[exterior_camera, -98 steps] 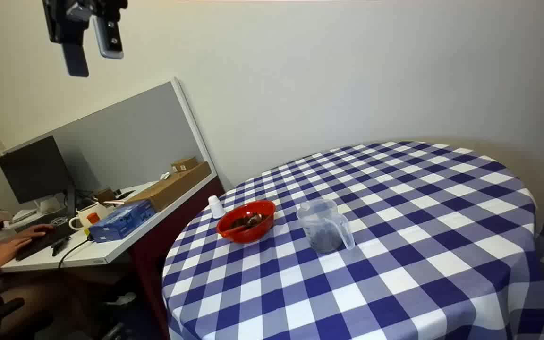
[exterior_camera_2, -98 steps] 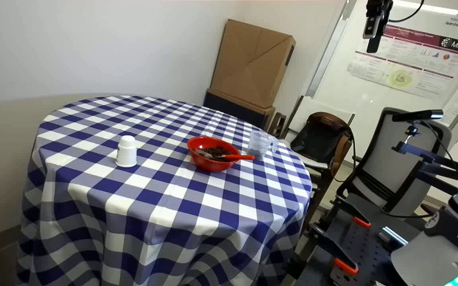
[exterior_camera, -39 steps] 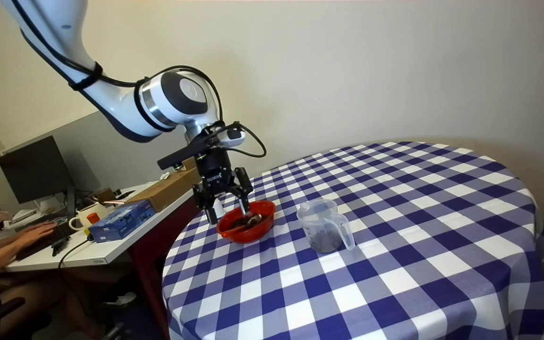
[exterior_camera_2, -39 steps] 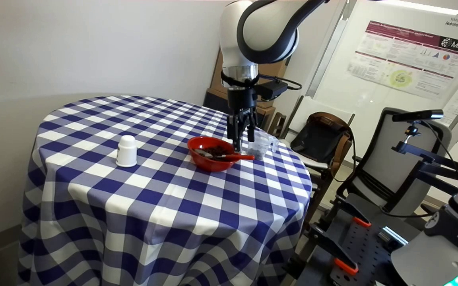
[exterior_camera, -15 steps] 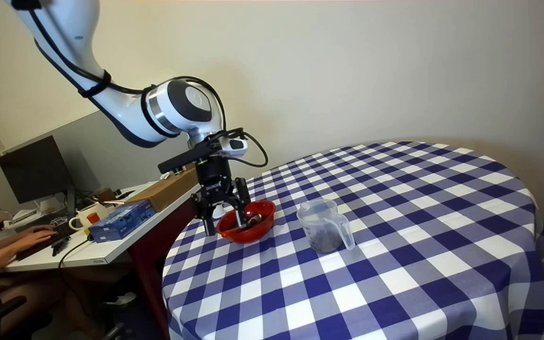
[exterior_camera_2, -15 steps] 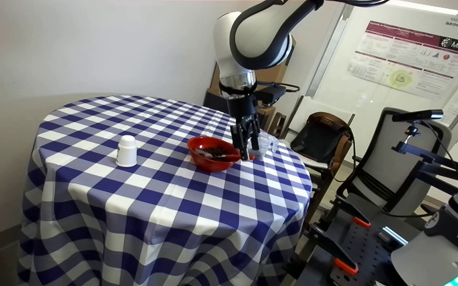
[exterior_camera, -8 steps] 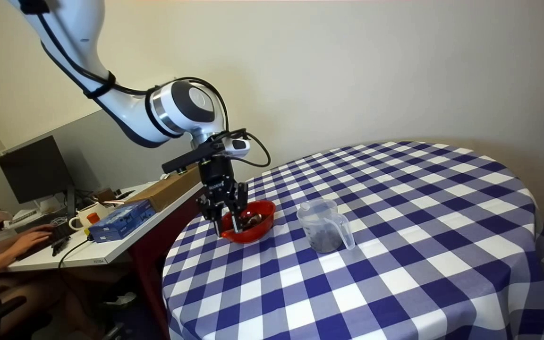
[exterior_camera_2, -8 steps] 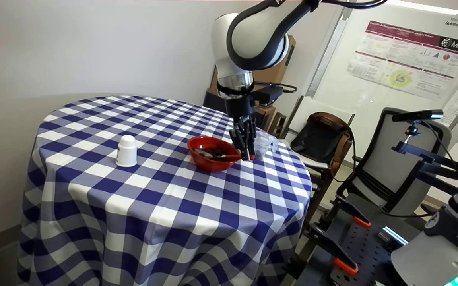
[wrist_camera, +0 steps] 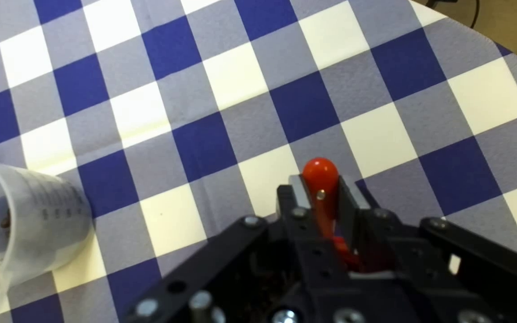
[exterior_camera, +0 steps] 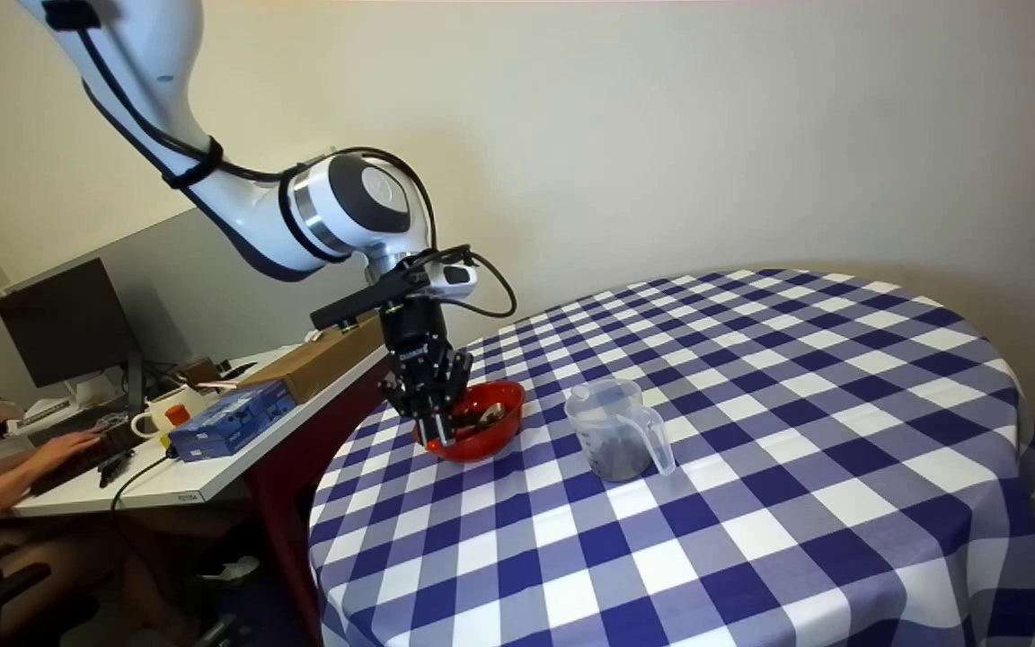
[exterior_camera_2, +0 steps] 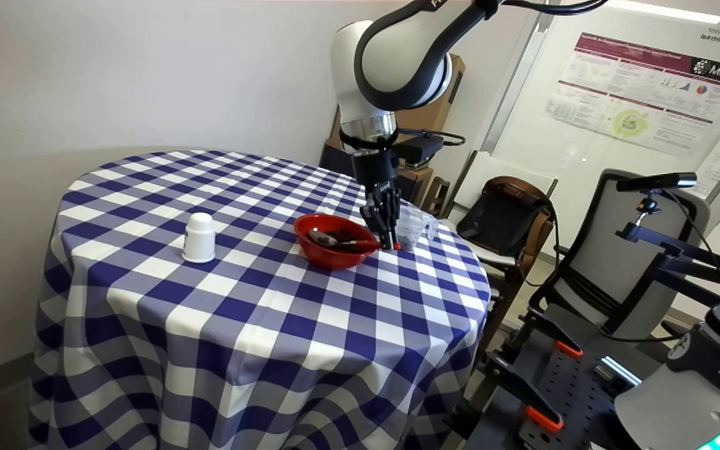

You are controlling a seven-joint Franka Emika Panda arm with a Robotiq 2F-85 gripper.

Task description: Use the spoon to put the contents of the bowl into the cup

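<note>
Wrist view: the end effector (wrist_camera: 323, 194) is drawn in to handle width, gripping the spoon (wrist_camera: 320, 174). In an exterior view: jaws parted a second ago, now nearly together at the rim of the bowl (exterior_camera: 491, 447), near the surface's (exterior_camera: 751, 467) left edge; cup (exterior_camera: 612, 431) farther inward. In an exterior view: spoon's head has shifted slightly among the contents (exterior_camera_2: 345, 235). Scooping appears ready to begin.
</note>
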